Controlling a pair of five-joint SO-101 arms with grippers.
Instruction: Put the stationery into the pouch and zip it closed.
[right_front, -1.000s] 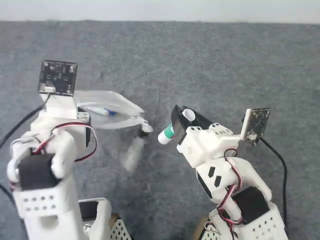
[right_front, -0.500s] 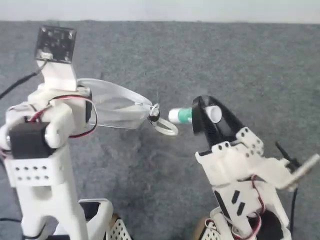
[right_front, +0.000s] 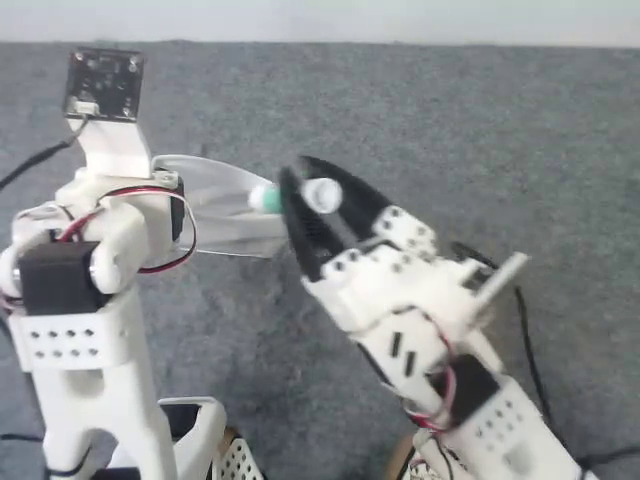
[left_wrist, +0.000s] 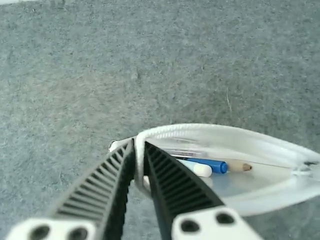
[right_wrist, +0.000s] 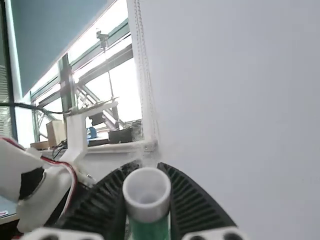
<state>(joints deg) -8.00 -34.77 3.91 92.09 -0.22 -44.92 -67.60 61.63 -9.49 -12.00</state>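
Clear pouch (left_wrist: 260, 186) sits over the grey tabletop (right_front: 450, 120), its rim pinched in the closed left gripper (left_wrist: 139, 145). A pen (left_wrist: 205, 164) and pencil (left_wrist: 238, 167) lie inside. The right gripper (right_wrist: 146, 172) clamps a green-white tube (right_wrist: 146, 192), whose tip is apparently at the pouch mouth.

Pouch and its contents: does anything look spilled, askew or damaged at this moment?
Nothing stands out. The left gripper pinches the clear pouch by its rim, mouth open; a blue pen and a pencil lie inside. The right gripper holds a green tube at the mouth.
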